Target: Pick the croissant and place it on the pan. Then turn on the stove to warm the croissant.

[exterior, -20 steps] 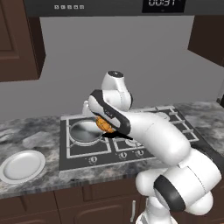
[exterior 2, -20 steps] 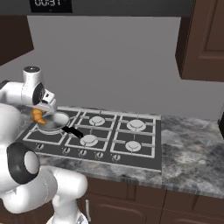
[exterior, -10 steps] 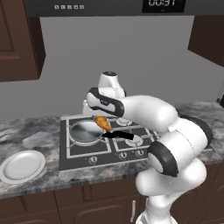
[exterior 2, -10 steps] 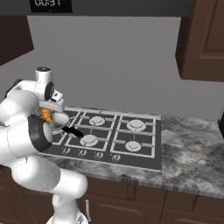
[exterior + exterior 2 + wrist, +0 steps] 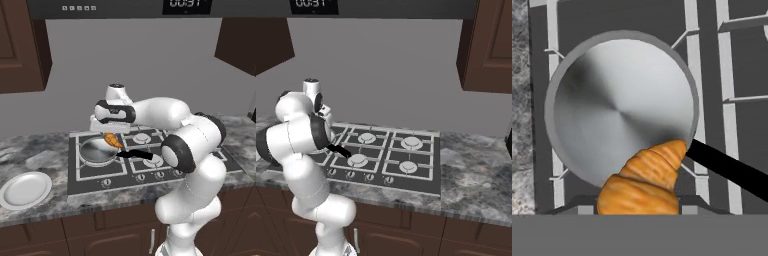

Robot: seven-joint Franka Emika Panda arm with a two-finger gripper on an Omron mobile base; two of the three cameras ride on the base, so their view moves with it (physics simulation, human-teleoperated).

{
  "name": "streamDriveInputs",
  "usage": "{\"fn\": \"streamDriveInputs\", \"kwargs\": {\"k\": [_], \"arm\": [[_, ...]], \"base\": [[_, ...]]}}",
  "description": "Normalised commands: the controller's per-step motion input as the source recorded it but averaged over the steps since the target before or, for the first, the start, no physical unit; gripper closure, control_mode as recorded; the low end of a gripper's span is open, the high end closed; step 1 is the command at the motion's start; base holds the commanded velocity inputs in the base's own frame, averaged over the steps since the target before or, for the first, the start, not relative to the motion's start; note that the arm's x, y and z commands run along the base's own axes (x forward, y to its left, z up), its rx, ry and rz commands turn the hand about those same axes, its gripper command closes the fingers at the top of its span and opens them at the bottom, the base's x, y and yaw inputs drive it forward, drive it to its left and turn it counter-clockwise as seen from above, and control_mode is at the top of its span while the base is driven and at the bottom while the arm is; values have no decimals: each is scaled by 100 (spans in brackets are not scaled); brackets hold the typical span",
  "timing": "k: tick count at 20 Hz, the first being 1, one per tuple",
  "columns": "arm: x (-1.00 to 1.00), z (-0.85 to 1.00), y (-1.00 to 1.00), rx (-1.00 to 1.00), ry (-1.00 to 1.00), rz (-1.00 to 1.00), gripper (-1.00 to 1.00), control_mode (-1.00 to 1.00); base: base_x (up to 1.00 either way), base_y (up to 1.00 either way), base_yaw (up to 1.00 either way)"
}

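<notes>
Left base view: the end effector [image 5: 112, 136] hung at centre-left of the frame, above the right rim of the pan [image 5: 96, 151]. It was clenched on the croissant [image 5: 113, 140], which showed as an orange wedge under the hand, clear of the pan floor. The pan sat on the left burner of the stove [image 5: 145, 165], its black handle pointing right toward the frame centre.

A white plate [image 5: 24, 189] lay at lower left on the marbled tabletop [image 5: 40, 159], well apart from the stove and with nothing on it.

Hand view: the croissant [image 5: 643, 183] sat at bottom centre, its pointed end aimed up and right. That tip overlapped the lower right rim of the pan [image 5: 619, 105] in the picture, just beside where the handle joins. The pan [image 5: 619, 105] took up the upper left and centre of the frame; its steel floor was bare. The handle ran off to the lower right edge. Pale grates of the stove [image 5: 712, 60] crossed the dark cooktop around the pan. The fingertips themselves could be made out on either side of the pastry.

Right base view: the arm stood at the left edge and covered the pan's burner. A short length of black handle stuck out beside it. The stove [image 5: 401, 155] filled the middle of the frame, with a row of small knobs along its front edge; their settings were too small to read.
</notes>
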Motion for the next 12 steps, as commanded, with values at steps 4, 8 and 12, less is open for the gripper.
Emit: {"fn": "streamDriveInputs", "kwargs": {"k": [4,8,12], "arm": [[21,-26,43,-2,0,-5,100,-100],[29,-26,22,0,1,-5,100,-100],[26,-22,0,0,3,-4,100,-100]], "base": [[0,0,0],[0,0,0],[0,0,0]]}}
